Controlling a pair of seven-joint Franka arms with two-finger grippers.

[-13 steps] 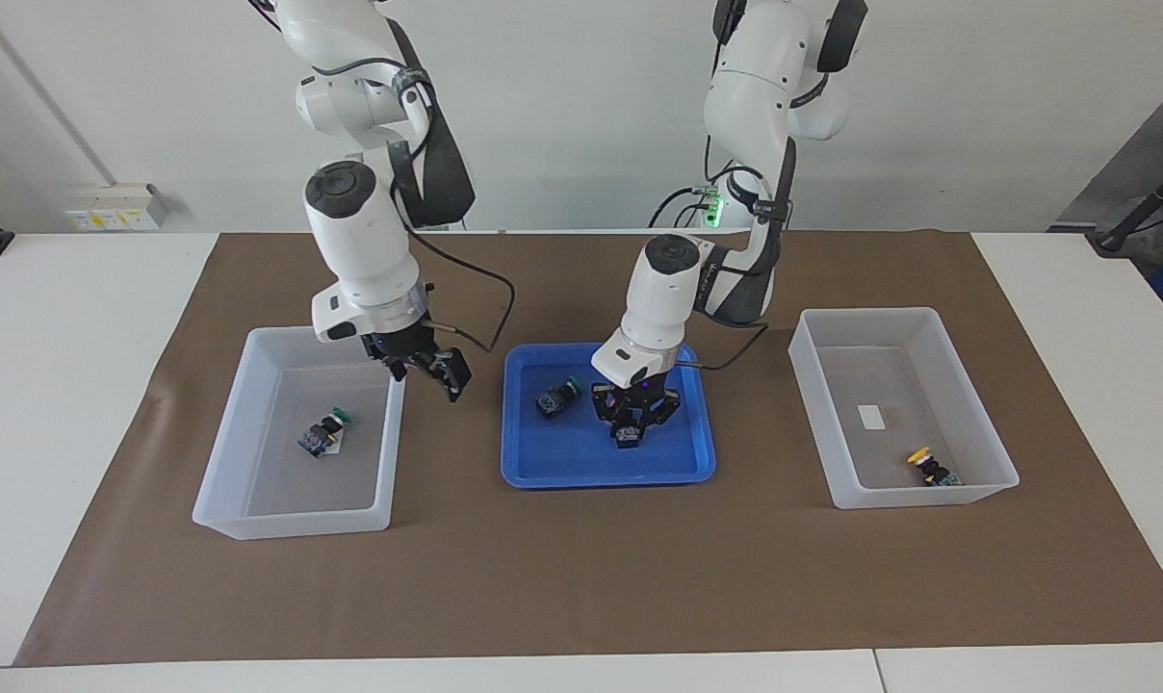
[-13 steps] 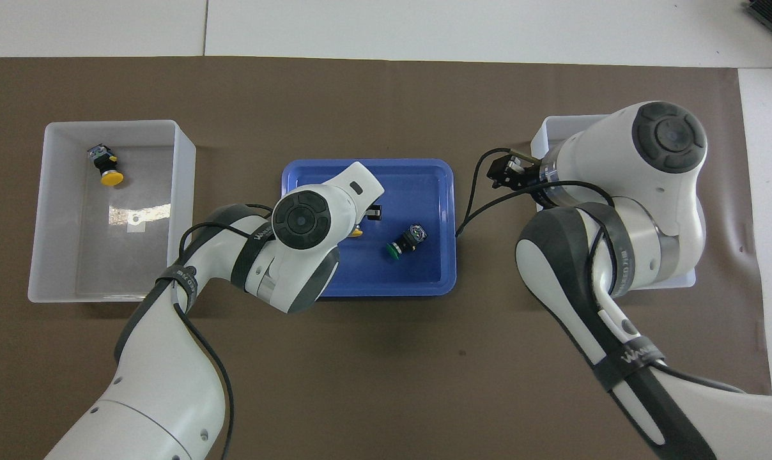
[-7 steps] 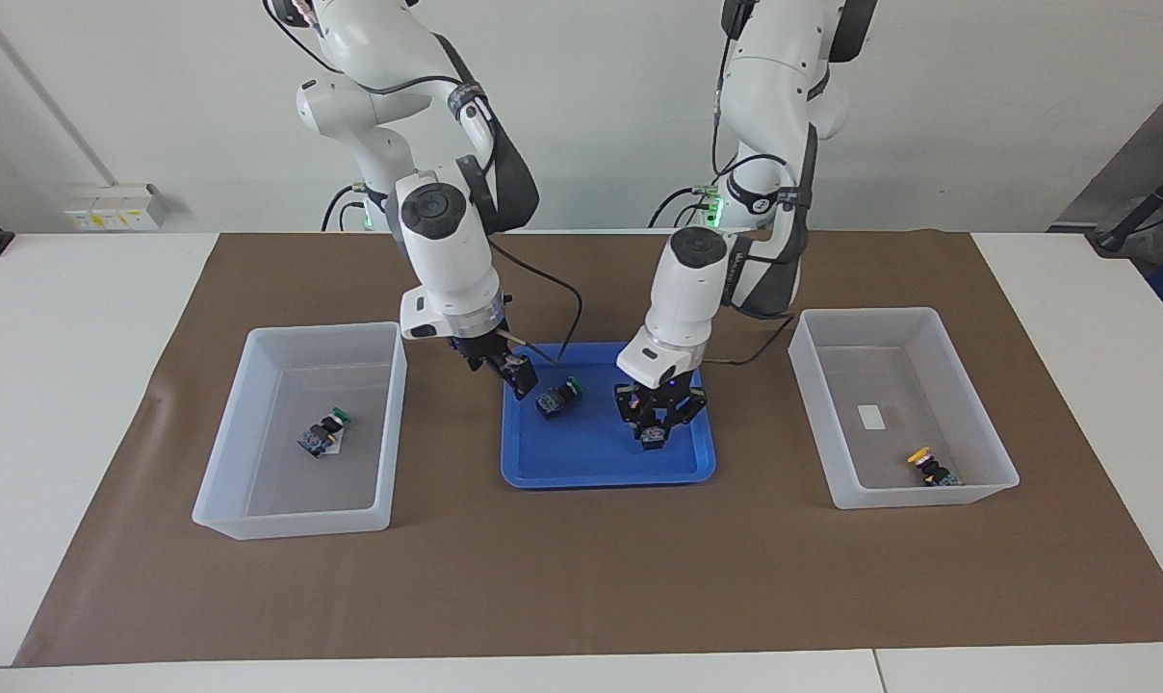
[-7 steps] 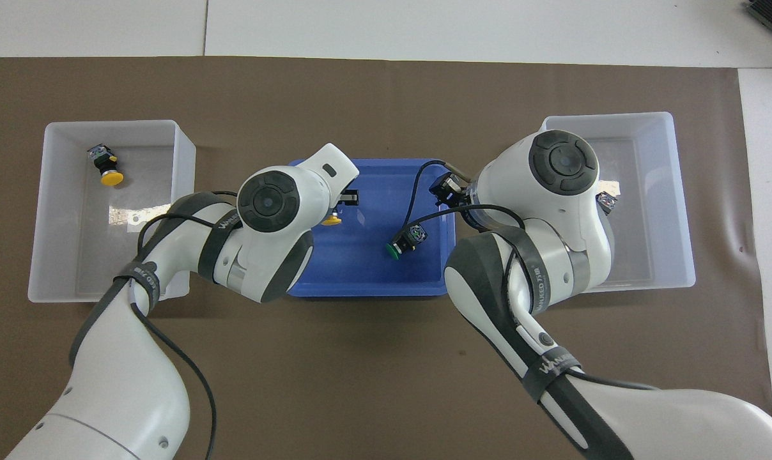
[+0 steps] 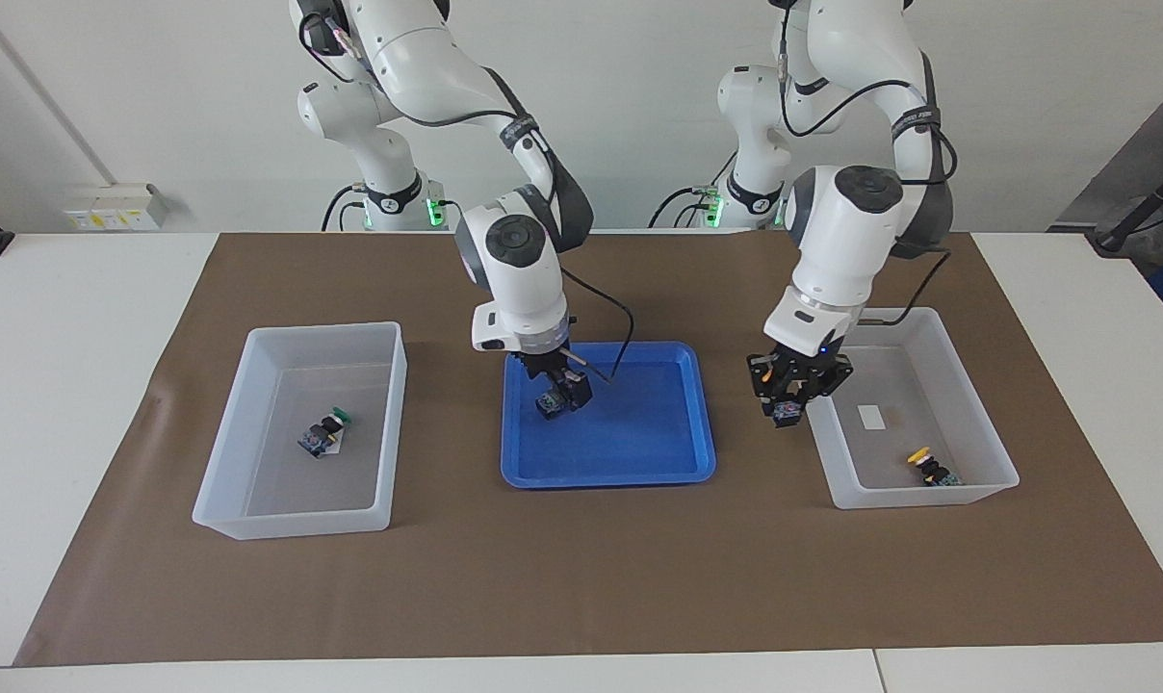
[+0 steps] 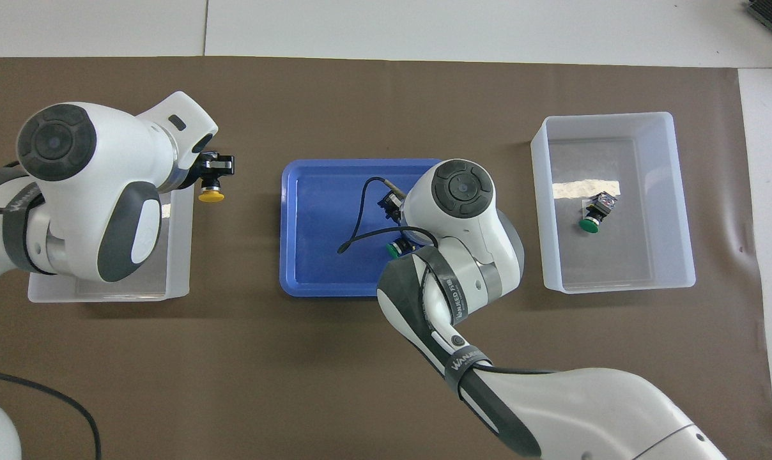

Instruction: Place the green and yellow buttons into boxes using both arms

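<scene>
My left gripper hangs in the air, shut on a yellow button, over the mat right beside the wall of the box at the left arm's end. Another yellow button lies in that box. My right gripper is open and low in the blue tray, its fingers at a green button lying there. In the overhead view only that button's green cap peeks out under the right wrist. A second green button lies in the box at the right arm's end.
A brown mat covers the table under the tray and both boxes. A black cable from the right wrist loops over the tray. In the overhead view the left arm covers most of its box.
The left gripper has lifted the yellow button out of the tray and carried it to the box at its end. The right gripper has swung from its box to the tray's green button.
</scene>
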